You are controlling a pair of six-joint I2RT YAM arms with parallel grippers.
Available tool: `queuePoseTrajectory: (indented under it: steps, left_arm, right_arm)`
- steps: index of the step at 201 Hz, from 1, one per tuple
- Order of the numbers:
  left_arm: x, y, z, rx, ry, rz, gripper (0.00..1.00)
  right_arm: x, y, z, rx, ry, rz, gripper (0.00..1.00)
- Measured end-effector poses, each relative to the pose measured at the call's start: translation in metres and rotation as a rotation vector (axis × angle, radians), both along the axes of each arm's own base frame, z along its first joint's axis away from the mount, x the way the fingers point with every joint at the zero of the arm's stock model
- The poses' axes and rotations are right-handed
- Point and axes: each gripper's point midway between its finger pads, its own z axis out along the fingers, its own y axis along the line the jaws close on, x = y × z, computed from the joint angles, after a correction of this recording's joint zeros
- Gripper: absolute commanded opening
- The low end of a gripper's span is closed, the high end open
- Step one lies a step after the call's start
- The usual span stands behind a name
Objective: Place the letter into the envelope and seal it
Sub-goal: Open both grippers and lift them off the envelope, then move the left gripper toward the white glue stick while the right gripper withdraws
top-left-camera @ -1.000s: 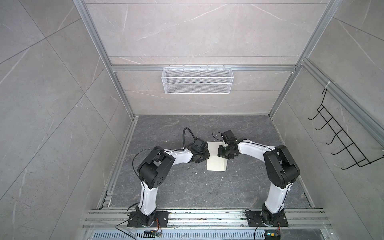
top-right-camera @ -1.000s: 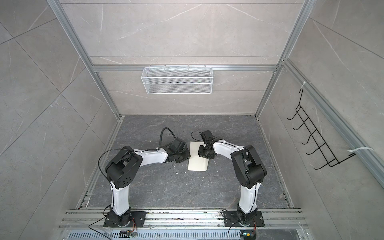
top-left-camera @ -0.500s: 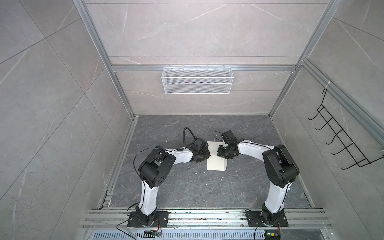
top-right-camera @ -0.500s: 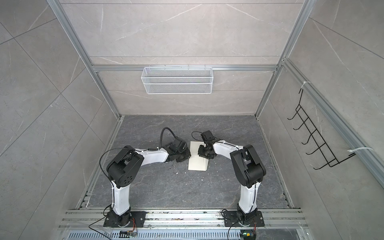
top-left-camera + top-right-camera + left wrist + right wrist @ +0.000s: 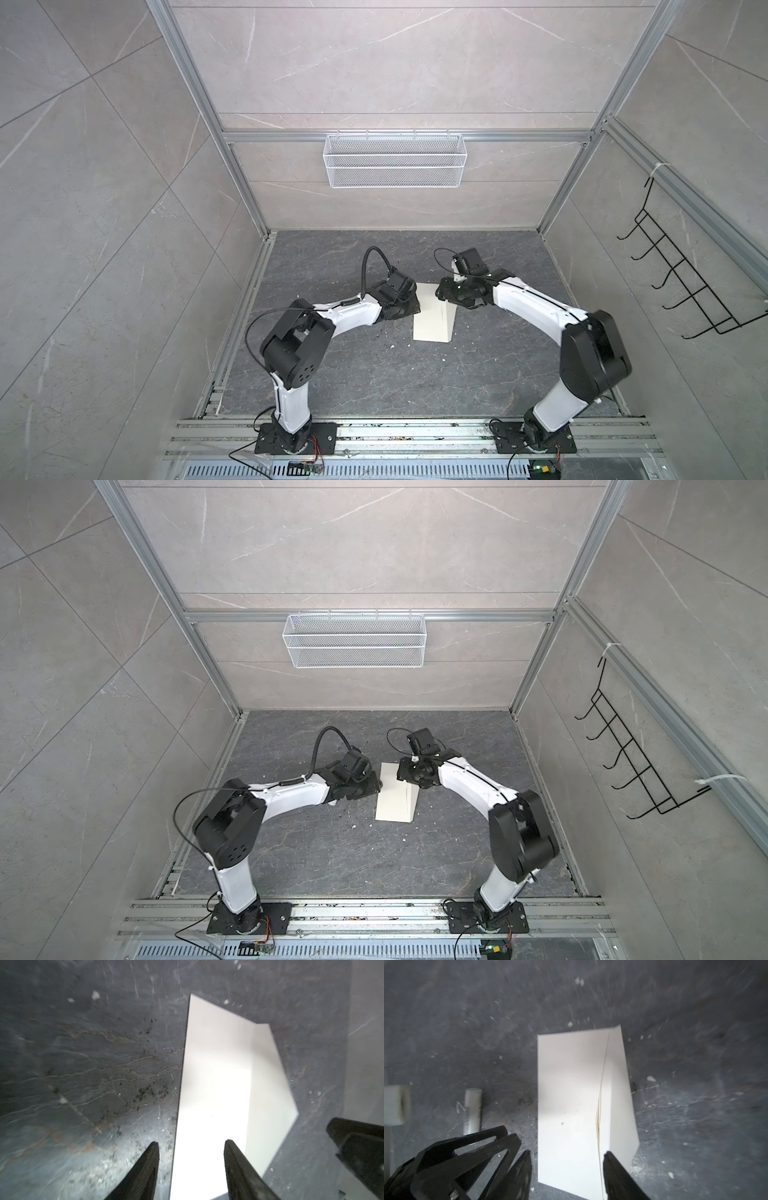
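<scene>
On the dark worktop (image 5: 374,374) the envelope (image 5: 432,320) lies flat between the arms, its flap open. The left pincer (image 5: 191,1147) and right pincer (image 5: 566,1157) are both released at its far end, gripping nothing. The paper looks light, floppy and slippery (it should crease easily), so press along the flap rather than pinch. The letter (image 5: 599,1122) shows only as a tan sliver in the seam.

Both top views are looking steeply down from high; both wrist cameras are closely facing the envelope (image 5: 218,1084).

you see a smooth, matt cream paper envelope (image 5: 432,324) on a dark, veined, dull stone-look floor (image 5: 374,374), scuffed and speckled.
</scene>
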Motion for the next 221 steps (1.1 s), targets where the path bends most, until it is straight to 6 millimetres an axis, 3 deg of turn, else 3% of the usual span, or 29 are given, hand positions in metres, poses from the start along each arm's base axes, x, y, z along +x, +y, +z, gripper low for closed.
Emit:
queuePoseTrajectory:
  steps: [15,34,59,77,124,156,172,189,221]
  left_arm:
    - [-0.003,0.009,0.041,-0.01,-0.09,-0.017,0.66]
    - [-0.014,0.025,0.082,-0.009,-0.184,-0.044,0.71]
    - [-0.036,0.051,0.114,0.031,-0.261,-0.08,0.77]
    - [-0.049,0.067,0.127,0.066,-0.295,-0.105,0.81]
    - [-0.08,0.103,0.141,0.113,-0.362,-0.129,0.94]
    - [-0.09,0.119,0.131,0.136,-0.368,-0.112,0.97]
    - [-0.092,0.126,0.125,0.152,-0.368,-0.097,1.0]
    - [-0.093,0.132,0.122,0.165,-0.371,-0.079,1.0]
    - [-0.094,0.138,0.126,0.165,-0.398,-0.055,1.0]
  right_arm:
    - [0.002,-0.01,0.033,-0.011,-0.079,-0.006,0.68]
    - [0.006,-0.024,0.046,-0.036,-0.107,-0.021,0.73]
    - [0.011,-0.038,0.032,-0.085,-0.062,-0.027,0.76]
    - [0.017,-0.038,0.008,-0.114,0.001,-0.021,0.76]
    - [0.026,-0.03,-0.053,-0.148,0.143,0.009,0.7]
    - [0.025,-0.03,-0.079,-0.151,0.203,0.011,0.62]
    - [0.026,-0.03,-0.087,-0.143,0.22,0.006,0.54]
    - [0.029,-0.03,-0.094,-0.122,0.231,-0.007,0.38]
    - [0.03,-0.024,-0.102,-0.068,0.247,-0.017,0.17]
